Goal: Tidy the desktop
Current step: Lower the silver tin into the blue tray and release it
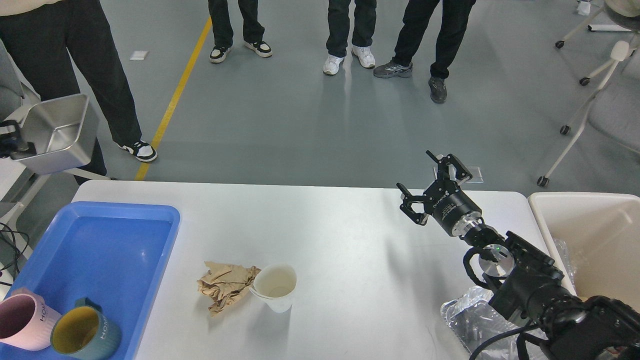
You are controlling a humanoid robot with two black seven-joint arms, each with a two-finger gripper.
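The white desktop [350, 240] holds a crumpled brown paper [226, 288] and a white paper cup [275, 287] side by side, touching, at the front left of centre. My left gripper [20, 146] is at the far left edge, off the table and above its level, shut on the rim of a steel container [55, 132]. My right gripper [434, 181] is open and empty, held above the desktop's far right part, fingers pointing away.
A blue tray [105, 240] at the left holds a pink mug [20, 320] and a teal mug [82, 332]. A beige bin [590, 235] stands at the right. Crumpled clear plastic [465, 320] lies under my right arm. People stand beyond the table.
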